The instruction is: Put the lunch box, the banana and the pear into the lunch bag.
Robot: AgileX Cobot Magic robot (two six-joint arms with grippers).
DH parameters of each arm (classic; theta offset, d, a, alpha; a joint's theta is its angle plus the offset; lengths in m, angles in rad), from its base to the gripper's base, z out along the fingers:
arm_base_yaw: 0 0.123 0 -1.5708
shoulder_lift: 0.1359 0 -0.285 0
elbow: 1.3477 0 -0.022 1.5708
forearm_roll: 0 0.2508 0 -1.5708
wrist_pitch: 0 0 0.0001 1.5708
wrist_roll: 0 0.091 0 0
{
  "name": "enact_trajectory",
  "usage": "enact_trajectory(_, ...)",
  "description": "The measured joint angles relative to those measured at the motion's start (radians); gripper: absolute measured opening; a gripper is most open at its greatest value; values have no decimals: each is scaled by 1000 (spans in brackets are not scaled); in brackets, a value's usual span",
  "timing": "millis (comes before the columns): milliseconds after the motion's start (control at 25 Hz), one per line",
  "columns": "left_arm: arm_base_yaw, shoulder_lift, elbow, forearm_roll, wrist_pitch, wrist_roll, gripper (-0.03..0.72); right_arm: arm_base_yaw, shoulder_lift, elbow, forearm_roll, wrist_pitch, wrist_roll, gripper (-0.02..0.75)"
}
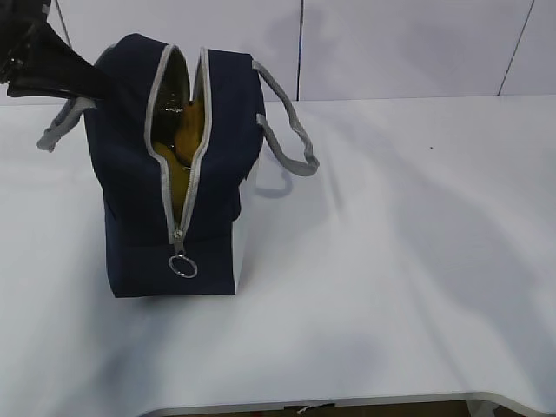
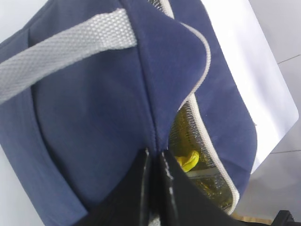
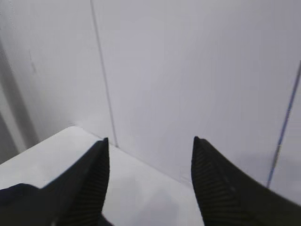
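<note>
One lunch bag stands upright on the white surface, left of centre in the exterior view, its top zipper drawn open into a long slit with the ring pull hanging at the near end. Through the slit only yellow-orange shapes show; whether they are the banana, the pear or both cannot be told, and no lunch box can be made out. In the left wrist view a small bright yellow tip lies against the bag's silver lining, the rest hidden by fabric. The left pincer is clenched on a fold of the bag's navy fabric at the far end, its jaws pressed together on the cloth; in the exterior view the arm is cut off by the frame's upper left corner. One grey handle droops to the right. The right pincer stands released, jaws apart with nothing between them, facing a pale wall above the surface's edge.
</note>
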Motion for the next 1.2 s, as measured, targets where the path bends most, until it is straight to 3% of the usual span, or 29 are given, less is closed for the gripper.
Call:
enact_trajectory(360,0,0,0,0,2,0,-14,0,15,2,220,253,-400,461)
enact_trajectory(600,0,0,0,0,-3,0,-14,0,18,2,462,447,-762,461)
enact_trajectory(880,0,0,0,-4,-20,0,-14,0,20,2,623,632,-953,461)
enact_trajectory(1200,0,0,0,-5,-27,0,-14,0,26,2,1028,867,-1269,461)
